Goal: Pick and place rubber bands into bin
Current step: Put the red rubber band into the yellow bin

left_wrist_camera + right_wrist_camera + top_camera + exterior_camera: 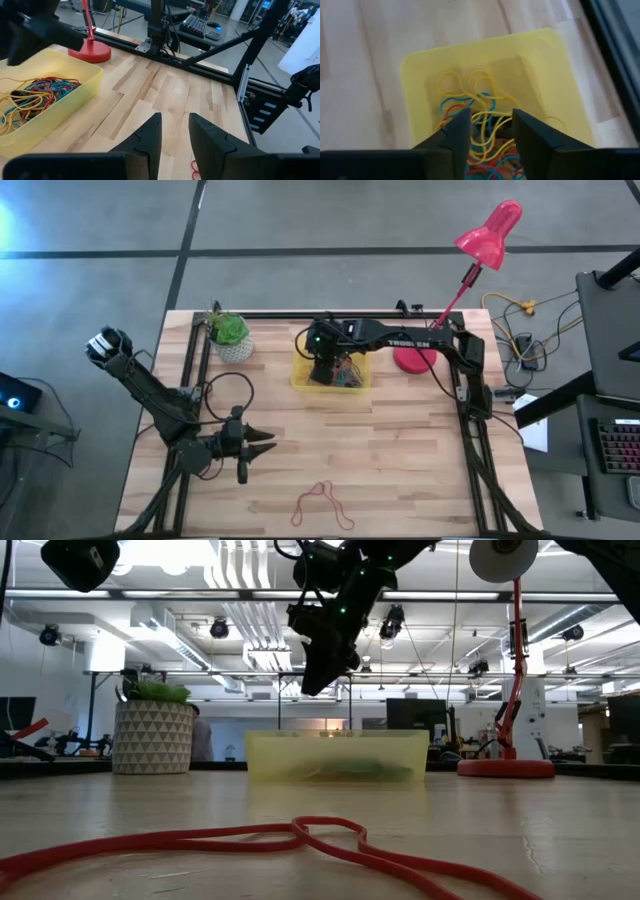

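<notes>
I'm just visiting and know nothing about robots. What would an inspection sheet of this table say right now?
Surface: wooden table, in a black frame.
Job's things: yellow bin with mixed rubber bands inside; one red band lies loose near the front edge.
Clutter: plant pot and red lamp at the back.
Grippers: right gripper above the bin, fingers apart, empty; left gripper idle over the table, slightly apart, empty.
Cables: black loop by the left arm; yellow cable on the floor.
Surroundings: workshop, desk with keyboard.

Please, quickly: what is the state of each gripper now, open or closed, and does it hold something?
Left gripper: open, empty, above the bare table.
Right gripper: open, holds nothing, above the bin.
</notes>
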Robot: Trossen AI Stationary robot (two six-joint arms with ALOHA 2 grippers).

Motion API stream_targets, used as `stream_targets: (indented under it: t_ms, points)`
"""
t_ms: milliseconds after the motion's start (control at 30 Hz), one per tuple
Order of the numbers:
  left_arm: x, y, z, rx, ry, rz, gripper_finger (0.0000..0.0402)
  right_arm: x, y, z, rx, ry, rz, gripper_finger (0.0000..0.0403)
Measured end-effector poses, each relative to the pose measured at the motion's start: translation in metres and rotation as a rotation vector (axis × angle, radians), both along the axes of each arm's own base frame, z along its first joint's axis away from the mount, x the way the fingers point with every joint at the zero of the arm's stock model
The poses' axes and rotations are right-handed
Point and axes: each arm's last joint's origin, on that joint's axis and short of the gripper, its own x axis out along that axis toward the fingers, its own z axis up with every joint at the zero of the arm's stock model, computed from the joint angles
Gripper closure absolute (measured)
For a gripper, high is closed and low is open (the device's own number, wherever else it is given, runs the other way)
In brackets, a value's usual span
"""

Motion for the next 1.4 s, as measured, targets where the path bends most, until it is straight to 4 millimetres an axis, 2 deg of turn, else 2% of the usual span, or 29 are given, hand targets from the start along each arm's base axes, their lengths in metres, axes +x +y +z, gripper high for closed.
stream_targets:
  t_ms: [200, 367, 567, 700, 833, 967, 1133, 1400]
  points:
    - [0.000, 0.000, 0.000, -0.001, 0.000, 0.000, 0.0320, -0.004, 0.004, 0.001, 0.049, 0.028, 0.006, 0.0241]
    - [0.000, 0.000, 0.000, 0.001, 0.000, 0.000, 0.0320, -0.015, 0.007, 0.013, 0.065, 0.047, -0.011, 0.0225]
    - [0.000, 0.000, -0.001, 0.008, 0.007, -0.001, 0.0320, -0.029, 0.017, 0.042, 0.074, 0.001, -0.009, 0.0215]
    - [0.000, 0.000, -0.001, 0.016, 0.009, -0.002, 0.0320, -0.037, 0.033, 0.062, 0.160, -0.066, 0.066, 0.0217]
    - [0.000, 0.000, -0.001, 0.036, 0.013, -0.006, 0.0320, -0.039, 0.066, 0.074, 0.212, -0.097, 0.179, 0.0222]
    - [0.000, 0.000, -0.001, 0.042, 0.014, -0.007, 0.0320, -0.040, 0.108, 0.077, 0.219, -0.089, 0.289, 0.0227]
    - [0.000, 0.000, -0.002, 0.048, 0.018, -0.008, 0.0320, -0.042, 0.160, 0.073, 0.251, -0.063, 0.371, 0.0233]
    - [0.000, 0.000, -0.002, 0.058, 0.020, -0.010, 0.0320, -0.060, 0.231, 0.059, 0.210, -0.032, 0.357, 0.0242]
